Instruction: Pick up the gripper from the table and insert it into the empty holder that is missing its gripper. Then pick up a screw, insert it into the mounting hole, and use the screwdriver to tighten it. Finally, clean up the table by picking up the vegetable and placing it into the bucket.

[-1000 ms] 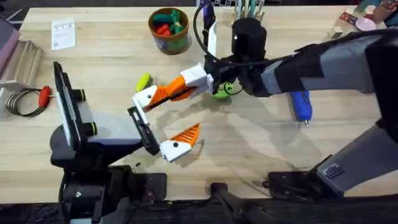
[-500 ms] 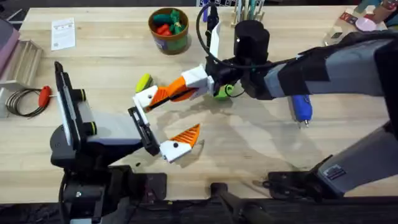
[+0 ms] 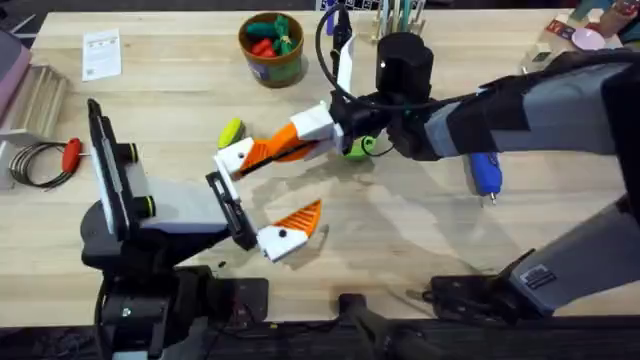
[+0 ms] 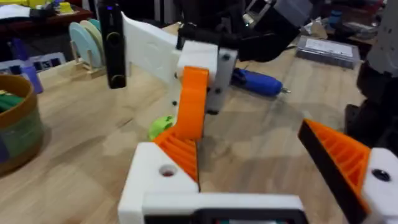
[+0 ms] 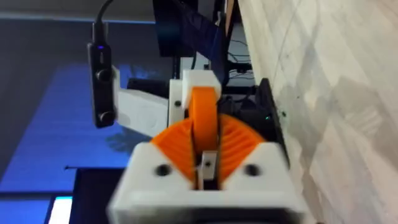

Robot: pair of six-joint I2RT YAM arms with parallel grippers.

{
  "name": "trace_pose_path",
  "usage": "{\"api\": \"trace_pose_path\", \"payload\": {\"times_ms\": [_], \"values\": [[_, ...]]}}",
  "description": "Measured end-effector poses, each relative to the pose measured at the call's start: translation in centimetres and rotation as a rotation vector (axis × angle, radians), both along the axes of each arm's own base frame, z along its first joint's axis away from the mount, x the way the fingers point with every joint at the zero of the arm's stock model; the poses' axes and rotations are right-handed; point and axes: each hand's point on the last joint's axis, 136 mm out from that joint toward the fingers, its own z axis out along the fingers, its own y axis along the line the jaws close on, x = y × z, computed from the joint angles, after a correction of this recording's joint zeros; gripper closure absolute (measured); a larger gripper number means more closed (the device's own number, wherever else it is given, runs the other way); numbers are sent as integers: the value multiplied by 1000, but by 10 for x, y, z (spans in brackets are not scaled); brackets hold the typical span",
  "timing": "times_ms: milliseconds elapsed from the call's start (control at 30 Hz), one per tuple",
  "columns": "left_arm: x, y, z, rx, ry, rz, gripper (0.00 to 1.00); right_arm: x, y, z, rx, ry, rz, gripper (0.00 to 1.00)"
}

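Fingers, right: the right gripper [image 3: 292, 143] is pinching tight on the gripper [image 3: 272, 148], the little orange fingertip, holding it by its upper end.
Fingers, left: the left gripper [image 3: 262, 195] is standing wide open and gripping nothing; one side is wearing its orange tip, and the other side is the bare white holder [image 3: 235, 158].
Table: the table [image 3: 420, 230] is carrying everything the later steps need, so most of the job is waiting.
Bucket: the bucket [image 3: 272, 68] is sitting at the far edge with red and green toys already showing inside.
Screwdriver: the screwdriver [image 3: 484, 170] is lying flat beside the right arm, well apart from the holder, and nobody is touching it.
Holder: from the left wrist, the holder [image 4: 158, 180] is showing a round hole on top, and the orange piece is meeting its inner face.
Gripper: the gripper [image 4: 191, 106] is looking like a ribbed orange wedge, sitting against the holder; whether it is seating fully I cannot tell.
Vegetable: the vegetable [image 3: 231, 131] is lying on the wood just beyond the holder, not yet binned.
Progress: I am judging the insertion as underway, with the screw, the tightening and the clean-up all remaining.
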Motion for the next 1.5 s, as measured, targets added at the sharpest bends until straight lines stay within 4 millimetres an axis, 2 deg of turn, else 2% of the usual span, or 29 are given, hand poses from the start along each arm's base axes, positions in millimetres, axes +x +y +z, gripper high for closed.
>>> {"api": "trace_pose_path", "payload": {"times_ms": [167, 233, 433, 533, 633, 733, 833, 867, 1033, 1167, 1267, 1400, 1500], "values": [[-5, -3, 0, -2, 1, -34, 15, 3, 4, -2, -10, -1, -29, 121], [-6, -3, 0, -2, 1, -36, 15, 3, 5, -2, -11, -3, -33, 56], [-6, -3, 0, -2, 1, -37, 14, 5, 5, -1, -10, -15, -45, 48], [-6, -3, 0, -2, 1, -37, 14, 6, 1, 11, 4, -50, -58, 47], [-6, -3, 0, -2, 1, -37, 14, 9, -11, 25, -15, -61, -98, 47], [-6, -3, 0, -2, 1, -37, 15, 14, -33, 30, -87, -44, -178, 45], [-6, -3, 0, -2, 1, -37, 15, 13, -61, 26, -197, -32, -264, 45], [-6, -4, 0, -2, 1, -37, 16, 9, -88, 21, -341, -35, -339, 45], [-6, -4, 0, -2, 1, -38, 14, 3, -127, 33, -611, -180, -404, 42], [-6, -4, 0, -2, 1, -40, 14, 9, -151, 48, -780, -344, -413, 40], [-6, -4, 0, -2, 1, -40, 15, 11, -165, 51, -903, -452, -385, 39], [-6, -4, 0, -2, 1, -40, 15, 17, -176, 43, -1060, -533, -314, 60], [-6, -4, 0, -2, 1, -40, 15, 29, -177, 33, -1144, -570, -267, 146]]}}
